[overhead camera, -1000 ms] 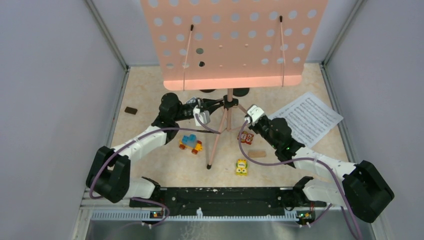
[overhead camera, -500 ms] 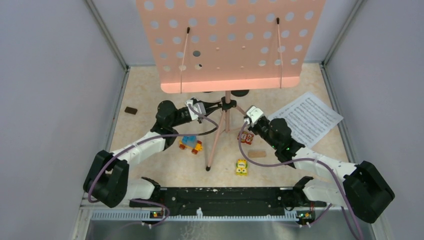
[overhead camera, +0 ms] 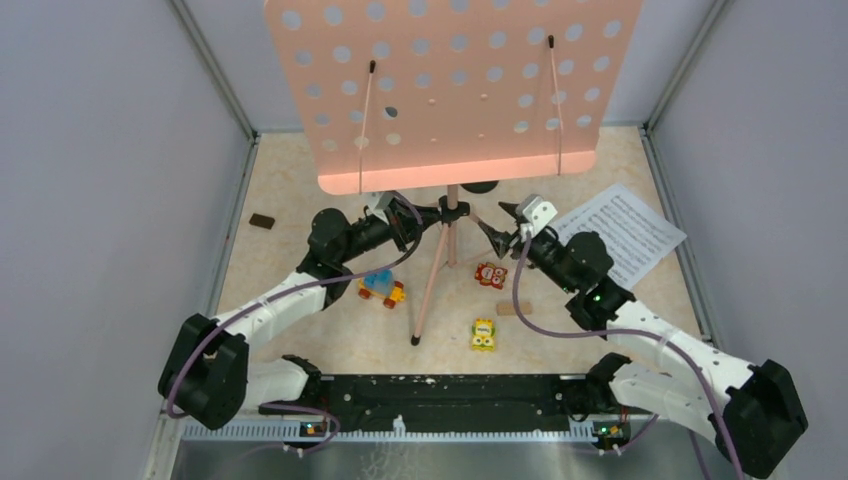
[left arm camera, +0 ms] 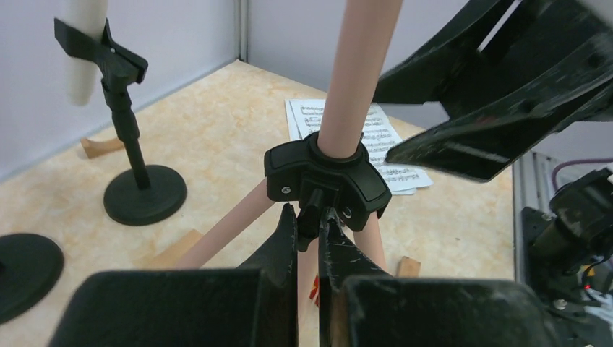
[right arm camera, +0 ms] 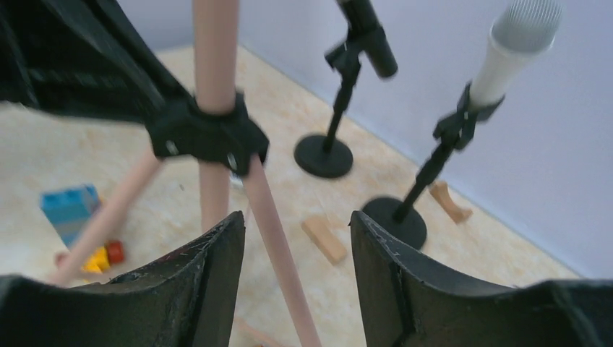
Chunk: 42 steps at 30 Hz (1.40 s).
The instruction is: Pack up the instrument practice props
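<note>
Pink music stand (overhead camera: 450, 90) upright mid-table (overhead camera: 290, 170), tripod spread. Left claw (left arm camera: 309, 217) clenched on hub knob (left arm camera: 312, 201). Right claw (right arm camera: 296, 220) released, short of leg (right arm camera: 278, 238) without touching. Stand probably light, stiff, top-heavy: take hold of pole near hub, not perforated desk.

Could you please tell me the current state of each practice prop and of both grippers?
music stand, upright, tripod legs spread.
hub knob, pinched between the left gripper's fingers.
left gripper, shut on the hub knob.
right gripper, open, holding nothing.
sheet music, lying flat, loose.
white microphone, clipped in place, head up.
dark microphone, clipped in place, tilted.
</note>
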Available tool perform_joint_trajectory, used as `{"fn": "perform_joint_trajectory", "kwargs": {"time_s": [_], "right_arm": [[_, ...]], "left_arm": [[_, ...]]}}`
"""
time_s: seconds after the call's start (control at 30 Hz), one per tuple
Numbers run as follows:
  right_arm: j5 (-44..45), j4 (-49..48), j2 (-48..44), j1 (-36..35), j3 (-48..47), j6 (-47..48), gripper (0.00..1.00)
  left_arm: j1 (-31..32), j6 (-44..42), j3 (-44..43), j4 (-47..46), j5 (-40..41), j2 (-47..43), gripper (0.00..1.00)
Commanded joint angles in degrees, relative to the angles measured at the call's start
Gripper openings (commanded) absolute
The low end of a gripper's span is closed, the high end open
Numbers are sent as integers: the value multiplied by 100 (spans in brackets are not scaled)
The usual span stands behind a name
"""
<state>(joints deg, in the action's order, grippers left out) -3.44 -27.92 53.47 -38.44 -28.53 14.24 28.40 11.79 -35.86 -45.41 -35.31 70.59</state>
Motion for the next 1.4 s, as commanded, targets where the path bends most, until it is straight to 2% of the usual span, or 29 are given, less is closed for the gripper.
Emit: {"fn": "perform_joint_trajectory", "kwargs": {"time_s": [0.0,0.2,0.3,0.47,0.53,0.67,0.9,1.03,1.13,1.17,1.3,1.37], "right_arm": [[-766,-439,-257,5,-674,-838,55],[-1211,-1254,374,-21,-1057,-1820,51],[-1289,-1480,763,-135,-1253,-1800,50],[-1363,-1542,1262,-272,-1595,-1604,50],[-1291,-1541,1421,-299,-1688,-1571,47],[-1039,-1482,1594,-317,-1798,-1477,33],[-875,-649,1721,-429,-1956,-773,37],[-792,-370,1727,-466,-1989,-641,26],[-746,-168,1752,-464,-2051,-572,4],[-746,-117,1761,-469,-2059,-550,0],[-707,-150,1725,-466,-2002,-507,0],[-679,-169,1706,-473,-1969,-488,0]], "left_arm": [[-58,1043,5,746,1001,-31,0],[-61,2441,-152,1358,1290,128,0],[-55,3236,-212,1614,1259,211,0],[-54,4454,-24,1379,1175,271,0],[-56,4722,-22,1310,1110,282,0],[-54,4931,-16,1339,1106,280,0],[-55,5188,67,1307,1129,264,0],[-54,5228,65,1340,1185,260,0],[-56,5431,99,1375,1242,282,0],[-59,5576,127,1369,1253,311,0],[-72,6983,365,1273,1224,458,0],[-64,7889,573,897,1133,561,0]]}}
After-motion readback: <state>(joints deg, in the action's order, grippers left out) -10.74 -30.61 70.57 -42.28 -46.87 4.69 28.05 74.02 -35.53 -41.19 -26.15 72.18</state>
